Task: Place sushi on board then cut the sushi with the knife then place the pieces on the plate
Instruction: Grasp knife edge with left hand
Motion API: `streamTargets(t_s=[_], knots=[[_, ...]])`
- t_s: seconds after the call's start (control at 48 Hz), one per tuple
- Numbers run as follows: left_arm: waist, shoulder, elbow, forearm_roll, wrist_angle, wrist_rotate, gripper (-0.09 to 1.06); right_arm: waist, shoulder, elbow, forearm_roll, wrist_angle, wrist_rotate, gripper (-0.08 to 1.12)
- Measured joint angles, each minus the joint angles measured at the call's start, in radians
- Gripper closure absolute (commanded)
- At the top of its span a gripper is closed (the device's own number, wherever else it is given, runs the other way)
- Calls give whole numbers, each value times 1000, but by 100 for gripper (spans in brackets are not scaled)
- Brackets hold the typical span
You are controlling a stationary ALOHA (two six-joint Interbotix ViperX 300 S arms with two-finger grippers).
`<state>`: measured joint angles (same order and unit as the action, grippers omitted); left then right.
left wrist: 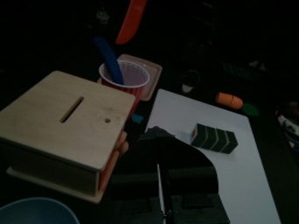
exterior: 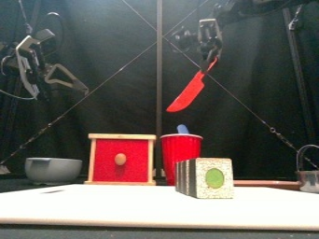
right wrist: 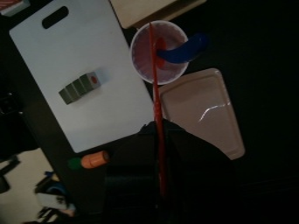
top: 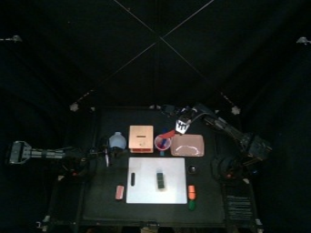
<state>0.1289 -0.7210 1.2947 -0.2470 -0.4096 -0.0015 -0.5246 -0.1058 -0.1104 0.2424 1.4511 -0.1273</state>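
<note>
The cutting board (top: 155,177) is white on the black tabletop (top: 97,177). The sushi roll (exterior: 206,177) is dark green, its end face pale with a green disc. Behind the board: a red cup (exterior: 181,157) holding a blue knife (exterior: 182,130), a pale wooden box (exterior: 122,159) with a red front, a blue-grey bowl (exterior: 52,169), a pink tray (top: 188,144). Above the board, a red knife (exterior: 189,91).

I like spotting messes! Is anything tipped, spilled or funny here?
Nothing is spilled or tipped. Only the red knife looks funny: it hangs slanted in the right gripper, above the red cup. The sushi roll sits neatly on the white board.
</note>
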Motion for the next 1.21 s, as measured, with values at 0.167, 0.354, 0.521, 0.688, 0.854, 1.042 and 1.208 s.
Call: streamTargets(t_s=[0.167,0.354,0.521,0.688,0.854,1.042,1.208], knots=[[-8,-18,-5,14,-2,2,98,126,-135,143,-83,-176,15,72],[-44,-18,-12,32,0,3,98,230,-291,374,-137,-454,123,72],[-61,-20,-20,71,-5,5,97,295,-416,586,-167,-744,153,72],[-66,-18,-43,109,-8,5,95,356,-522,810,-169,-1039,152,72],[-77,-8,-67,183,-8,5,81,377,-545,962,-184,-1212,152,72],[-118,31,-104,245,-5,0,45,393,-514,1045,-210,-1295,152,72],[-158,94,-160,230,25,0,4,439,-468,1072,-215,-1378,153,72]])
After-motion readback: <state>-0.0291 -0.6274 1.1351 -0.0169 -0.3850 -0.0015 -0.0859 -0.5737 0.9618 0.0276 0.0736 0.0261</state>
